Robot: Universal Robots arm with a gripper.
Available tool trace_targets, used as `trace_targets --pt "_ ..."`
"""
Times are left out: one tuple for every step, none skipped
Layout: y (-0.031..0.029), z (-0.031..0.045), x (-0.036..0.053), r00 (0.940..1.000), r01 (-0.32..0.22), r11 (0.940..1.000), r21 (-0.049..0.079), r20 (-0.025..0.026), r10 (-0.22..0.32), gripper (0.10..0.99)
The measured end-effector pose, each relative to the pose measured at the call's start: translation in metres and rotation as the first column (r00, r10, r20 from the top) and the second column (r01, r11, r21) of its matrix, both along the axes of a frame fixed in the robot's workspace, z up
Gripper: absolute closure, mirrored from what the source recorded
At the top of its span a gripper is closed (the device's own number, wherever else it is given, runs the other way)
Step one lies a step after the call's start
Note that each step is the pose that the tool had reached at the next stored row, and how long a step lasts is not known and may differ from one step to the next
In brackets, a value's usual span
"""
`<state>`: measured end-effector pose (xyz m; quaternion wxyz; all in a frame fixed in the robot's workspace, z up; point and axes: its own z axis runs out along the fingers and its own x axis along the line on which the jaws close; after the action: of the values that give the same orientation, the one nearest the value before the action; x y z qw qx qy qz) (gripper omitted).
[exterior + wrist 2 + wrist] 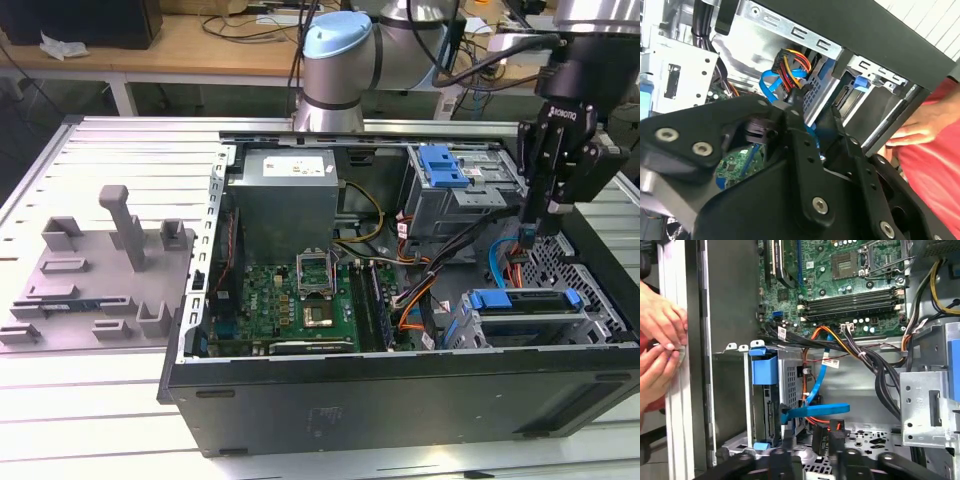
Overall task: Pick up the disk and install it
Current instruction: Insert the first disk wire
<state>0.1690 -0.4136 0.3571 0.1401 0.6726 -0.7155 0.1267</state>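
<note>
Gripper (pixel 534 222) hovering inside case (pixel 400 400) beside disk (pixel 525 302); fingers (pixel 784 445) standing apart, gripping nothing. Disk prob. sitting in bay (pixel 458 328), blue bracket up.

Exterior view looks down on the case (pixel 400 398); wrist views peer inside.

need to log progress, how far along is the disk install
Done, apparently: the disk sits in the drive bay at the exterior view's lower right, blue bracket showing. In hand: nothing; the gripper is open by the cables beside that bay. Left: whether the disk is fully seated or cabled cannot be told.
</note>
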Motion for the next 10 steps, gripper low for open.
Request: trace_targets --pt "0.0018 0.0000 -0.0001 1.0000 0.000 0.9999 -0.017 0.0001 0.000 0.722" --pt "0.0033 -0.0001 -0.0001 1.0000 0.000 0.9994 -0.036 0.0000 0.000 0.722" --pt "0.0042 0.0000 -0.0004 1.0000 0.000 0.9979 -0.065 0.0001 0.000 0.722" --pt "0.0054 -0.0002 -0.0006 1.0000 0.001 0.9970 -0.077 0.0031 -0.001 0.722" --pt "0.0062 -0.0002 -0.0005 0.9999 0.004 0.9970 -0.077 0.0113 -0.004 0.722" --pt "0.0067 -0.0003 -0.0005 0.9998 0.008 0.9970 -0.077 0.0171 -0.007 0.722" --pt "0.0072 -0.0003 -0.0005 0.9996 0.013 0.9969 -0.077 0.0243 -0.011 0.722" --pt "0.0075 -0.0002 -0.0005 0.9994 0.018 0.9969 -0.077 0.0294 -0.016 0.722" --pt "0.0076 -0.0002 -0.0004 0.9993 0.023 0.9968 -0.077 0.0328 -0.020 0.722" --pt "0.0076 -0.0002 -0.0004 0.9990 0.030 0.9966 -0.077 0.0358 -0.027 0.722"
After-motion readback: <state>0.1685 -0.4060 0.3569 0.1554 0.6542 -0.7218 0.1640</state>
